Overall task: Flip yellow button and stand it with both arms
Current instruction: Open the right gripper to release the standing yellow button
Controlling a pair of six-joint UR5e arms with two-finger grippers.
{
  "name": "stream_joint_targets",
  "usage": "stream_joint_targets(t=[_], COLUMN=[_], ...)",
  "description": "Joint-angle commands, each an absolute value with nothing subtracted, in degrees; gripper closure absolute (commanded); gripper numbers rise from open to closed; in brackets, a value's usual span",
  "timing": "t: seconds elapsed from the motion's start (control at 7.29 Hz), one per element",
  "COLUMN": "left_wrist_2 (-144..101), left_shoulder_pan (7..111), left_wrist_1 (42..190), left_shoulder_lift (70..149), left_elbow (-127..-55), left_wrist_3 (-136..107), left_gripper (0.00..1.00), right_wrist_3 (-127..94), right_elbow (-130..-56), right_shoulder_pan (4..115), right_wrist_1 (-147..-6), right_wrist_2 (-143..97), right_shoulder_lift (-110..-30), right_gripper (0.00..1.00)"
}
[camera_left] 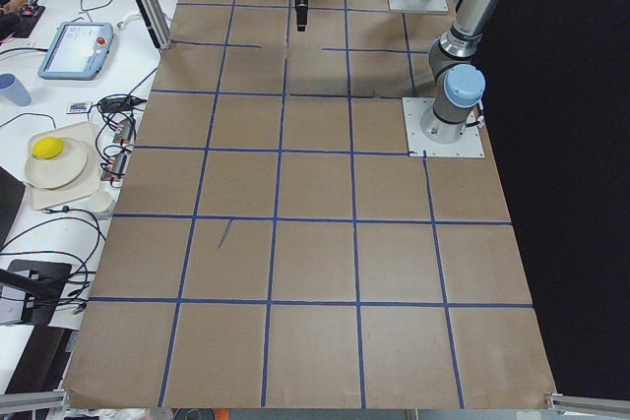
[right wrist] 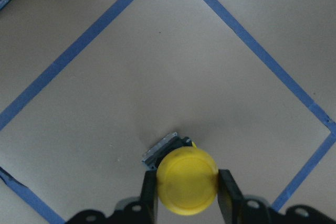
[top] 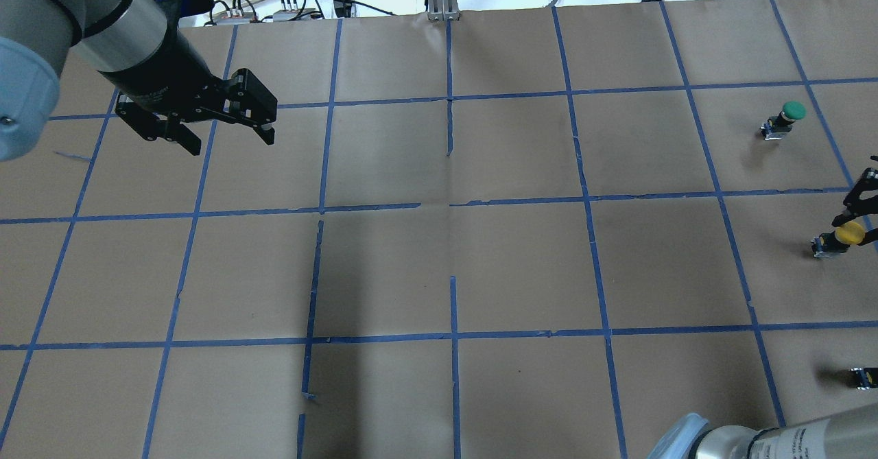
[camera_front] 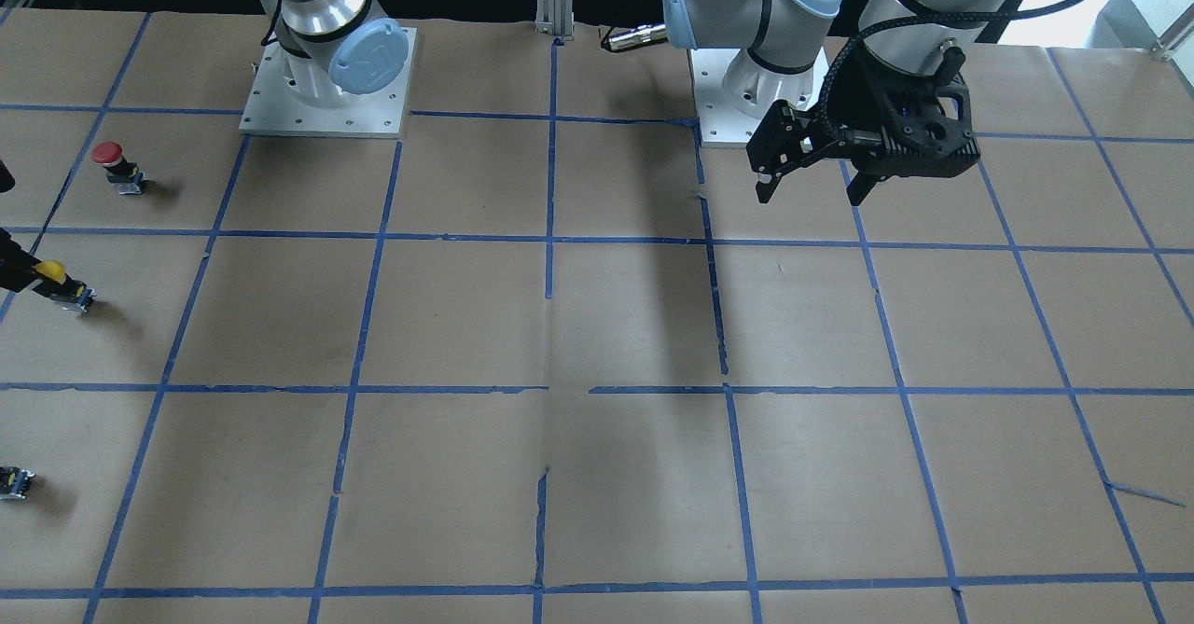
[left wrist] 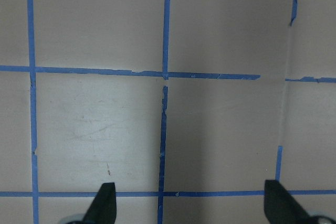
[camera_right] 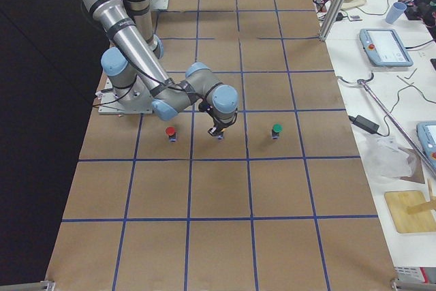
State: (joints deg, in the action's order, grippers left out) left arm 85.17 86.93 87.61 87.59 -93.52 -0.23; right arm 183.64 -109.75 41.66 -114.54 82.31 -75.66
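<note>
The yellow button (right wrist: 187,187) stands upright on the paper-covered table, cap up, its grey base (right wrist: 163,151) showing under the cap. It also shows at the table's right edge in the overhead view (top: 849,233) and at the left edge of the front view (camera_front: 52,272). My right gripper (right wrist: 188,183) has a finger against each side of the yellow cap. My left gripper (top: 230,140) hangs open and empty over the table, also in the front view (camera_front: 812,190) and the left wrist view (left wrist: 191,205).
A red-capped button (camera_front: 110,162) stands on the robot's side of the yellow one. A green-capped button (top: 789,112) stands on its far side. The red-capped one stands near the right arm's base. Blue tape lines grid the table.
</note>
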Motion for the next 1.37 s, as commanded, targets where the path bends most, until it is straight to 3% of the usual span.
stream_joint_targets(t=[0.0, 0.27, 0.55, 1.1, 1.23], left_wrist_2=[85.25, 85.34, 85.34, 85.34, 85.43], left_shoulder_pan=[87.01, 87.01, 86.92, 86.92, 86.92], left_wrist_1=[87.63, 87.54, 87.54, 87.63, 87.63], left_shoulder_lift=[87.63, 87.54, 87.54, 87.71, 87.80], left_elbow=[-93.52, -93.52, -93.43, -92.72, -92.64], left_wrist_3=[-0.26, -0.26, -0.26, -0.26, -0.18], left_gripper=[0.00, 0.00, 0.00, 0.00, 0.00], right_wrist_3=[182.38, 169.53, 165.33, 140.71, 134.19], right_elbow=[-109.69, -107.77, -100.76, -82.84, -81.31], right_shoulder_pan=[41.57, 42.01, 45.94, 59.37, 62.29], right_wrist_1=[-115.22, -115.14, -111.73, -84.53, -81.77], right_wrist_2=[81.91, 82.26, 83.05, 83.14, 83.49], right_shoulder_lift=[-74.97, -76.54, -79.35, -83.83, -85.15], right_gripper=[0.00, 0.00, 0.01, 0.00, 0.00])
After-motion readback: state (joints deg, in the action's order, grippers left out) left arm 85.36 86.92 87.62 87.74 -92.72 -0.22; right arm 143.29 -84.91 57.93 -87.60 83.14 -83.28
